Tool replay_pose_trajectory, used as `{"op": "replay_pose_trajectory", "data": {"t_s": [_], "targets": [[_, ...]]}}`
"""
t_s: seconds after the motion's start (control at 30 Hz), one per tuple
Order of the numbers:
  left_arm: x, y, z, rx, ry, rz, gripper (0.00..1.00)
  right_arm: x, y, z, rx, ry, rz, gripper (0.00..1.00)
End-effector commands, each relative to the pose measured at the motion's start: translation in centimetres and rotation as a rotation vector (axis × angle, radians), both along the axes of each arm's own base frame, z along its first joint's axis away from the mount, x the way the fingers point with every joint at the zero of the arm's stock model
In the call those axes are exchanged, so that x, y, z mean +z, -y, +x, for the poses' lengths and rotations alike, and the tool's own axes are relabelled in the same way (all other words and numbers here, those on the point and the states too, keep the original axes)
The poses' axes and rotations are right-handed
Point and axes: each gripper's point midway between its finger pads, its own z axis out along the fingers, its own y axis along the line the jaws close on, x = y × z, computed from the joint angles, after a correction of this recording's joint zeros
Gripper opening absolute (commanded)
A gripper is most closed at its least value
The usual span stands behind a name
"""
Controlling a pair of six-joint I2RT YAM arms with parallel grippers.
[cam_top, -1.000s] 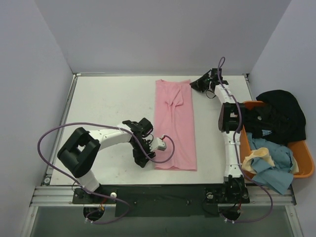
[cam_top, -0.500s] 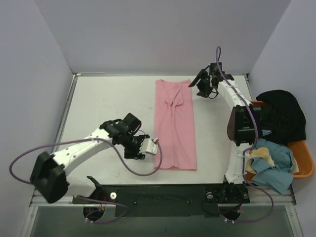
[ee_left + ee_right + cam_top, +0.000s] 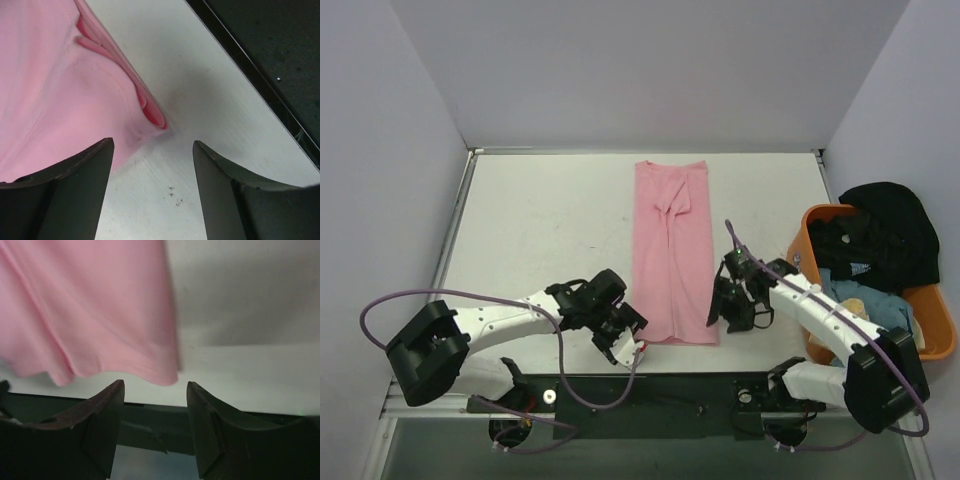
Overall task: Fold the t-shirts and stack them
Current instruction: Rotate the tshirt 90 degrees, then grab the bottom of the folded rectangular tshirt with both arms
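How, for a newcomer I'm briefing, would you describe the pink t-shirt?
On the white table, a long narrow strip runs down the middle: the pink t-shirt, folded lengthwise and lying flat. It alone lies on the tabletop; the black shirt and light blue shirt are heaped in or over the orange tub at the right.

Light pink cloth t-shirt [image 3: 672,255]: one
Black cloth garment [image 3: 885,235]: one
Light blue cloth heap [image 3: 880,338]: one
Cream cloth piece [image 3: 848,318]: one
Orange plastic tub [image 3: 940,338]: one
Two-finger grippers: two, left gripper [image 3: 634,347] and right gripper [image 3: 717,312]
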Motion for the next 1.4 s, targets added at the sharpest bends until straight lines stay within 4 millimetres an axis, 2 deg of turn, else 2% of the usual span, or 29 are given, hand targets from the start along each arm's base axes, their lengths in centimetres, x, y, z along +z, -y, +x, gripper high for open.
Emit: {"op": "replay_pose_trajectory", "data": {"t_s": [0.0, 0.07, 0.17, 0.23, 0.33, 0.37, 0.4, 0.5, 0.7, 0.83, 0.87, 0.93, 0.97, 1.0, 1.03, 1.07, 1.13, 1.17, 1.2, 1.23, 1.27, 1.33, 1.37], "targets": [[-0.3, 2.2, -0.5, -0.111, 0.08, -0.106, 0.74, -2.8, 0.5, -6.0, -0.009, -0.094, -0.022, 0.48], [-0.5, 2.8, -0.2, -0.098, 0.091, -0.118, 0.69, -3.6, -0.4, -6.3, -0.01, -0.077, 0.007, 0.48], [-1.1, 3.0, -0.2, -0.098, 0.08, -0.102, 0.62, -5.6, 0.1, -7.0, -0.027, -0.106, -0.022, 0.48], [-1.4, 2.9, -0.1, -0.091, 0.09, -0.092, 0.6, -6.1, 0.4, -6.8, -0.035, -0.111, -0.047, 0.48], [-2.0, 2.5, 0.1, -0.085, 0.098, -0.067, 0.56, -5.4, 0.4, -6.4, -0.016, -0.108, -0.061, 0.48], [-2.1, 2.3, 0.1, -0.09, 0.104, -0.056, 0.51, -4.5, -0.1, -5.8, -0.009, -0.082, -0.041, 0.48], [-2.4, 1.9, 0.0, -0.093, 0.102, -0.042, 0.4, -4.1, 0.1, -6.1, -0.005, -0.093, -0.046, 0.48], [-2.7, 1.5, -0.5, -0.11, 0.1, -0.034, 0.28, -2.8, 0.2, -5.9, -0.018, -0.054, -0.027, 0.49], [-2.0, 2.2, -0.9, -0.112, 0.098, -0.058, 0.22, -4.2, 1.9, -5.5, -0.066, -0.085, -0.073, 0.53], [-1.7, 2.5, -0.9, -0.109, 0.099, -0.064, 0.18, -5.0, 0.7, -4.3, -0.081, -0.064, -0.015, 0.52], [-1.8, 2.5, -1.0, -0.105, 0.093, -0.062, 0.17, -5.5, 0.6, -4.5, -0.084, -0.077, -0.008, 0.51], [-1.8, 2.4, -1.1, -0.095, 0.083, -0.059, 0.1, -6.8, 0.2, -5.1, -0.078, -0.119, 0.001, 0.4], [-1.6, 2.4, -1.2, -0.093, 0.081, -0.062, 0.01, -7.6, 0.4, -5.6, -0.078, -0.15, -0.01, 0.26], [-1.6, 2.3, -1.6, -0.084, 0.067, -0.056, 0.0, -8.0, 0.4, -6.1, -0.065, -0.163, -0.013, 0.18], [-1.4, 2.2, -2.0, -0.083, 0.06, -0.053, 0.0, -8.4, 0.6, -6.7, -0.06, -0.179, -0.019, 0.04], [-1.4, 2.1, -2.7, -0.064, 0.027, -0.041, 0.0, -8.4, 0.6, -7.1, -0.057, -0.19, -0.016, 0.0], [-0.8, 1.8, -4.0, 0.002, -0.044, -0.031, 0.0, -7.9, 0.7, -8.2, -0.046, -0.209, -0.007, 0.0], [-0.3, 1.7, -4.4, 0.052, -0.096, -0.035, 0.0, -7.2, 0.4, -8.2, -0.025, -0.186, 0.004, 0.0], [0.0, 1.4, -4.8, 0.079, -0.126, -0.026, 0.0, -6.8, 1.0, -9.3, -0.021, -0.215, -0.024, 0.0], [0.7, 1.4, -4.9, 0.124, -0.158, -0.03, 0.0, -5.8, 0.6, -9.0, -0.002, -0.182, -0.006, 0.0], [0.7, 1.1, -5.1, 0.156, -0.18, -0.016, 0.0, -5.3, 0.9, -10.0, 0.007, -0.217, -0.018, 0.0], [1.2, 0.8, -4.4, 0.244, -0.19, -0.005, 0.0, -3.7, 0.2, -10.1, 0.032, -0.207, 0.029, 0.0], [1.7, 0.6, -3.4, 0.302, -0.203, -0.012, 0.0, -2.9, -0.4, -9.7, 0.038, -0.19, 0.061, 0.0]]}}
